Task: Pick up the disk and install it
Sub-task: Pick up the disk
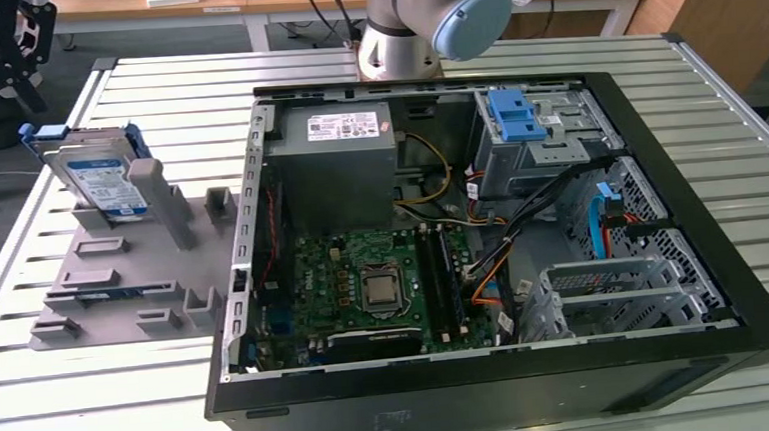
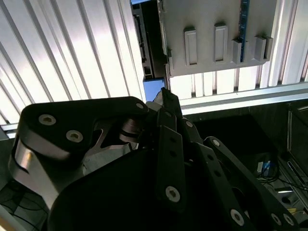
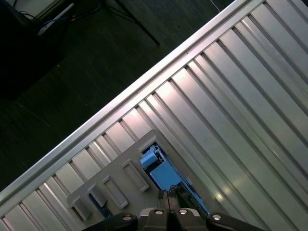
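Over on the exterior view's left, the disk (image 1: 99, 181) is standing on edge in the grey holder (image 1: 121, 282), blue carrier frame up top. It's well apart from the open PC case (image 1: 501, 374) it's meant to end up in. So by my read this is the very start of the pick-up step: nothing grabbed, nothing installed. In the first wrist view the gripper (image 3: 168, 196) hangs right above the disk's blue top edge, not touching it as far as I can tell. Its fingertips look pressed together with nothing between them. My guess is a grab from here would call for the fingers spread enough to straddle that thin top edge and lined up along it, then a straight drop. The disk sits in a slot, so a sideways nudge could tip it. Room-wise this side looks easy: open slatted table (image 1: 115, 392) around the holder, with just 1 tall grey post (image 1: 149, 185) right beside the disk. The table edge runs near the holder though, dark floor past it. Inside the case it's tighter, with cables (image 1: 544, 201) crowding the space by the drive cage (image 1: 629, 286) and walls standing all round.
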### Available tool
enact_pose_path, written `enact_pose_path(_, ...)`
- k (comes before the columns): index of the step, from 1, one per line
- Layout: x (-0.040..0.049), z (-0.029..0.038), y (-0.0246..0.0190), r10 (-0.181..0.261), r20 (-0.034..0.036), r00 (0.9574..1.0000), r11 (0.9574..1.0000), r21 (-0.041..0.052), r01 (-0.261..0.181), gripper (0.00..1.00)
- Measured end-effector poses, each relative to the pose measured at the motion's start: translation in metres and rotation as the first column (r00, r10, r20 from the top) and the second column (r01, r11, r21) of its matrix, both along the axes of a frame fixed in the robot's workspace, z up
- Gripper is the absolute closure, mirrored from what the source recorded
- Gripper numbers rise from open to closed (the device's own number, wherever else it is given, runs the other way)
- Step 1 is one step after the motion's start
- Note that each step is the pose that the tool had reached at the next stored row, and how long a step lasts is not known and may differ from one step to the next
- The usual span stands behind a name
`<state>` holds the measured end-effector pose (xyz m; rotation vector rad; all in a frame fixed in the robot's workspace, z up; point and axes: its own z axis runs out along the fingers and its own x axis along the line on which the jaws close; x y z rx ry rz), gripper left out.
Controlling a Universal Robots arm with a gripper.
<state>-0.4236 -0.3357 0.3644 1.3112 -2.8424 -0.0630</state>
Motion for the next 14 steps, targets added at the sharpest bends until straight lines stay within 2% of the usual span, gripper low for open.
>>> enact_pose_path(14, 0.0, 0.0, 0.0, 0.02, 0.0001, 0.9998, 0.9998, 0.0, -0.02, 0.89)
